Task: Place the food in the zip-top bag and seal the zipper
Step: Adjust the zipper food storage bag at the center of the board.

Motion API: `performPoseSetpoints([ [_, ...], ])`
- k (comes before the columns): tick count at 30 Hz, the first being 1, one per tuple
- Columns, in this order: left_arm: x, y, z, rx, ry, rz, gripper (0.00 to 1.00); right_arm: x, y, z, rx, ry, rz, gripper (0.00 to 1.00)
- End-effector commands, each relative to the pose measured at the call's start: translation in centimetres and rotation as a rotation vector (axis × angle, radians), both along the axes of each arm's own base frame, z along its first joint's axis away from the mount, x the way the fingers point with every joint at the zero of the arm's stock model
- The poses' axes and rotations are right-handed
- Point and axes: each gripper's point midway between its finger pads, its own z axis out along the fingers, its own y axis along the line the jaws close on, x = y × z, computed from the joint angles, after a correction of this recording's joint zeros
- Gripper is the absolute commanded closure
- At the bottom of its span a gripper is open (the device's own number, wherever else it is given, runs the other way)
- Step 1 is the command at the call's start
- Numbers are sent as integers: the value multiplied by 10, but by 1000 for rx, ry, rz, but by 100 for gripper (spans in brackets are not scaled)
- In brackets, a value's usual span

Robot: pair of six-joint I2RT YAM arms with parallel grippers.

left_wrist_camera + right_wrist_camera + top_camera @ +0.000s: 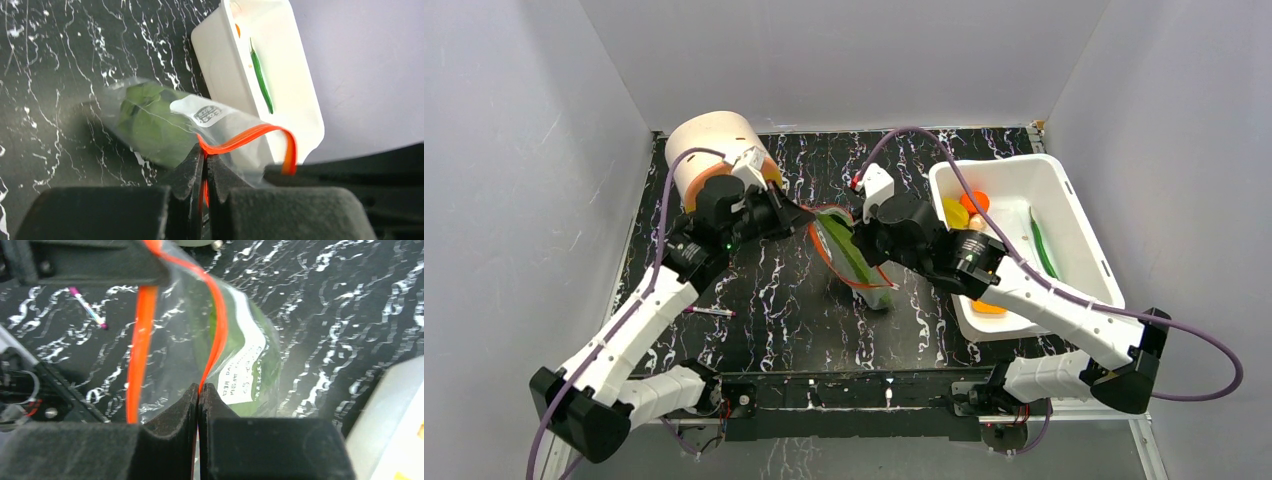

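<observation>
The clear zip-top bag [856, 262] hangs between my two grippers above the dark marbled table, with a green leafy piece of food [147, 125] inside. My left gripper [205, 159] is shut on the orange zipper [247, 137] at one end of the mouth. My right gripper [199, 390] is shut on the zipper [216, 330] at the other side. The two zipper strips stand apart, so the mouth gapes. More food lies in the white tub [1079, 215]: yellow peppers [954, 212], an orange round fruit [975, 200] and a long green pod [1044, 248].
A tan cylinder container [714, 150] stands at the back left behind my left gripper [807, 216]. A small pen-like stick [710, 313] lies on the table near the left arm. The tub sits to the right of my right gripper [857, 237]. Grey walls enclose the table.
</observation>
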Motion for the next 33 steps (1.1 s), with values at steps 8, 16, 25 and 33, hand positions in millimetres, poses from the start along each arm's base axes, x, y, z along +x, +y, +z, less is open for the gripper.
performPoseSetpoints([
  [8,56,-8,52,103,-128,29,90,22,36,7,455,99,-220,100],
  [16,33,11,15,244,11,7,45,33,48,-22,621,185,-330,100],
  [25,-14,-4,4,146,30,-189,31,32,58,-37,619,230,-320,100],
  [33,-10,-15,-16,203,22,-308,32,32,57,-37,626,239,-327,100],
])
